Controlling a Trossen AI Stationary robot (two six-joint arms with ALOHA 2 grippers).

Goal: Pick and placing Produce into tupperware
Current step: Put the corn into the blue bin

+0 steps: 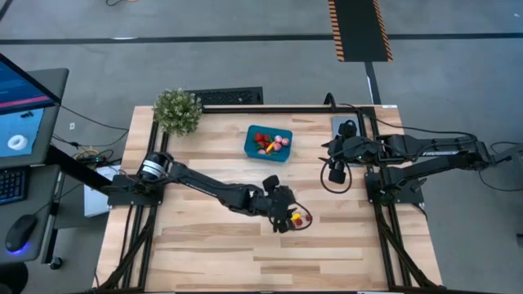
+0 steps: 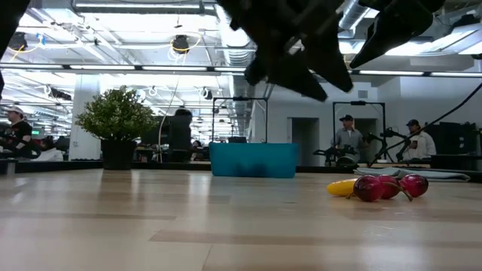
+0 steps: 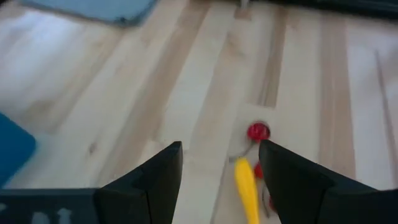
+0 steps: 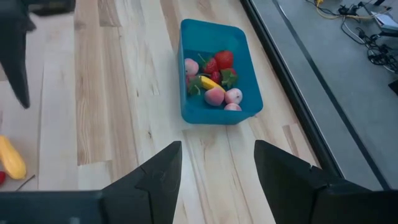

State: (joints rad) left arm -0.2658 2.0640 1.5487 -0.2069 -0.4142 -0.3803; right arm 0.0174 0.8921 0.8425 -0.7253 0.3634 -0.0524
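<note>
The teal tupperware (image 1: 268, 143) (image 2: 252, 159) (image 4: 214, 74) stands on the far middle of the table and holds strawberries, pink pieces and a yellow piece (image 4: 214, 81). On the wood nearer the front lie a yellow piece (image 3: 247, 186) (image 2: 343, 187) and dark red cherries (image 3: 258, 131) (image 2: 384, 187) (image 1: 301, 219). My left gripper (image 1: 286, 214) (image 3: 221, 155) hangs open above the table just left of them, touching nothing. My right gripper (image 1: 335, 171) (image 4: 217, 158) waits open at the right side, facing the tupperware.
A bushy potted plant (image 1: 177, 110) (image 2: 117, 124) stands at the far left corner. A grey flat plate (image 1: 343, 124) lies at the far right by the right arm. Bare wood stretches along the near side of the table. People stand in the room behind.
</note>
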